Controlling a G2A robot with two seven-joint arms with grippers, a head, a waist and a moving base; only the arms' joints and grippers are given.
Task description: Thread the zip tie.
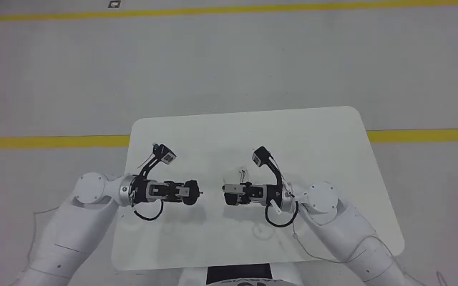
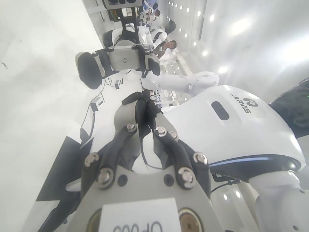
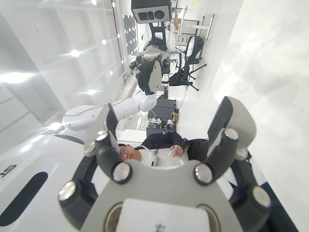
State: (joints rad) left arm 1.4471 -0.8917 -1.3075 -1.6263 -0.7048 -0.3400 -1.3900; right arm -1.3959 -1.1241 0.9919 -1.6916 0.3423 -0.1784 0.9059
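In the top view the two arms meet nose to nose over the white desk [image 1: 300, 143], just below the middle of the frame. The left pincer [image 1: 201, 191] sits left of centre and the right pincer [image 1: 226, 194] right of centre, with a small gap between their tips.

The left pincer is clenched on a black strip that I take to be the zip tie [image 2: 141, 112]. In the left wrist view the strip is pinched between the fingertips. It runs lengthwise along the pincer's own axis, and a thin black tail curves back toward the wrist. Its free end points across the gap, straight at the right pincer.

The right pincer is released, its fingers [image 3: 224, 119] spread wide with nothing between them. It is the arm free to take the tip. The coming move probably depends on keeping the two pincers in one line, so the strip enters between those spread fingers.

A white label [image 2: 138, 214] with dark print sits on the base of the left pincer, cut off by the lower edge of the frame. A similar label [image 3: 164, 216] sits on the base of the right pincer.
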